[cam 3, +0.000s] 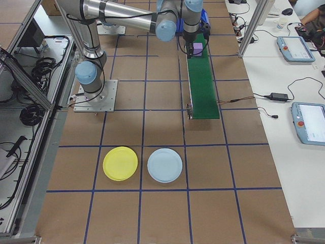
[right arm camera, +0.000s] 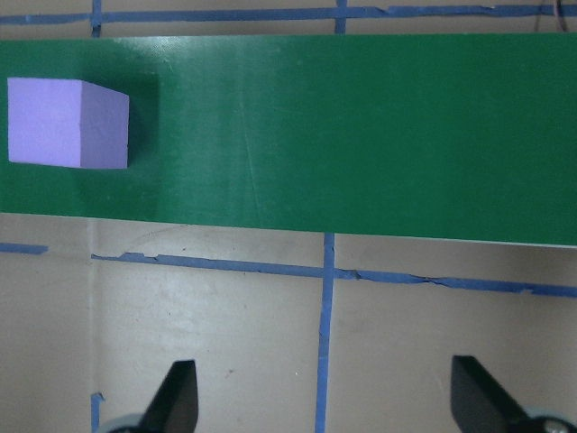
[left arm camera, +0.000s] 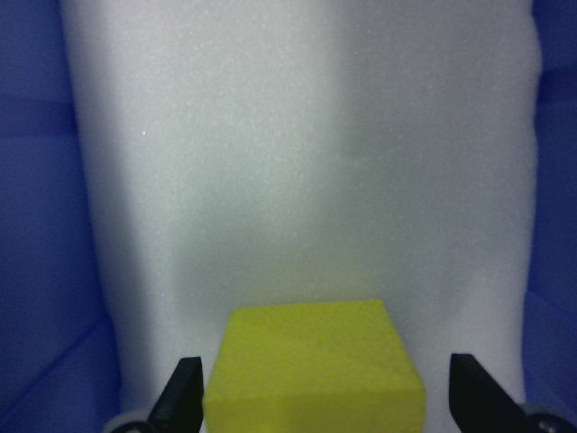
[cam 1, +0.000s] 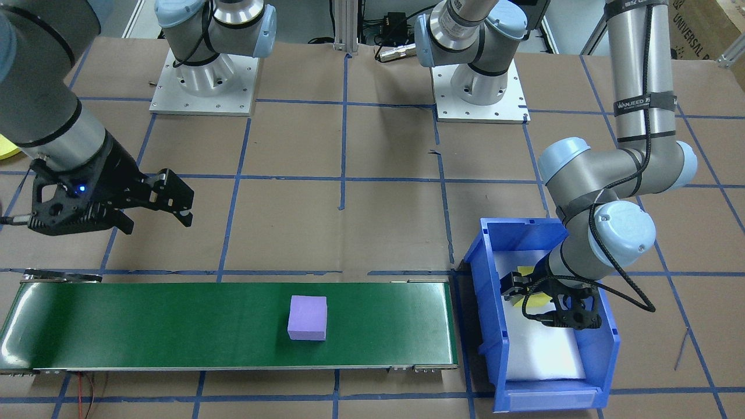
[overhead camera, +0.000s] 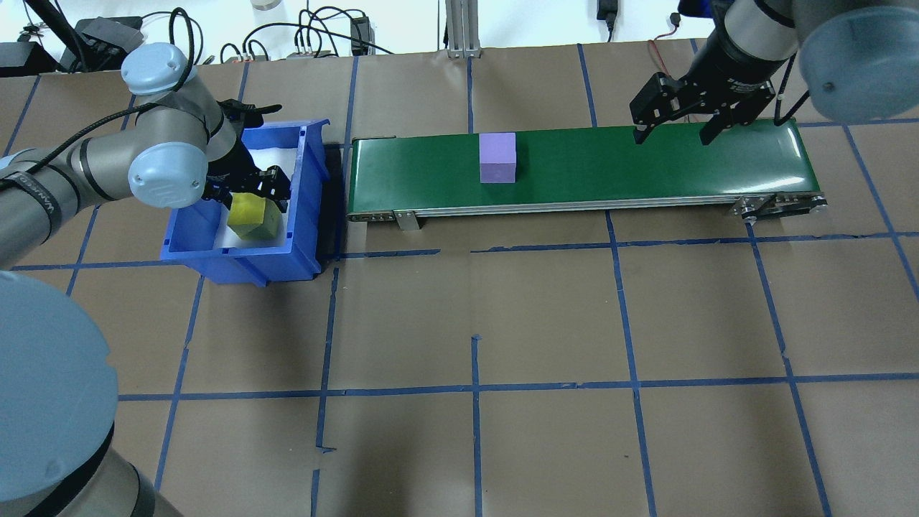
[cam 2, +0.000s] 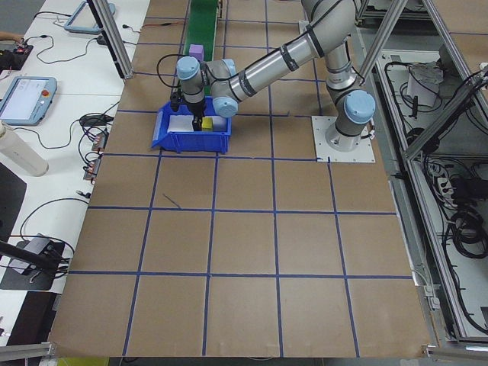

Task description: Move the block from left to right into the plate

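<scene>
We open on the left gripper (left arm camera: pixel 322 406), lowered into the blue bin (overhead camera: pixel 305 208) with its fingers spread wide to either side of a yellow block (left arm camera: pixel 314 368); the fingers stand clear of the block's flanks, so we judge this the instant before a grasp, not a hold. The block rests on the white foam liner (left arm camera: pixel 297 153) at the bin's floor, likely there to keep it level and easy to reach. Just beyond the bin's wall, the green conveyor belt (overhead camera: pixel 646 161) runs across the table toward the robot's right, and a purple block (overhead camera: pixel 498 157) sits on it, roughly a third of the way along from the bin end. We take the belt as the link that carries blocks from left to right. Farther on, the right gripper (overhead camera: pixel 671 118) hangs above the bare table beside the belt with its fingers parted and nothing between them, placed, we judge, to catch the purple block when it arrives. Farthest of all, well apart from the belt on the robot's right, the yellow plate (cam 3: pixel 120 163) lies beside a pale blue plate (cam 3: pixel 165 165); both hold nothing yet.
</scene>
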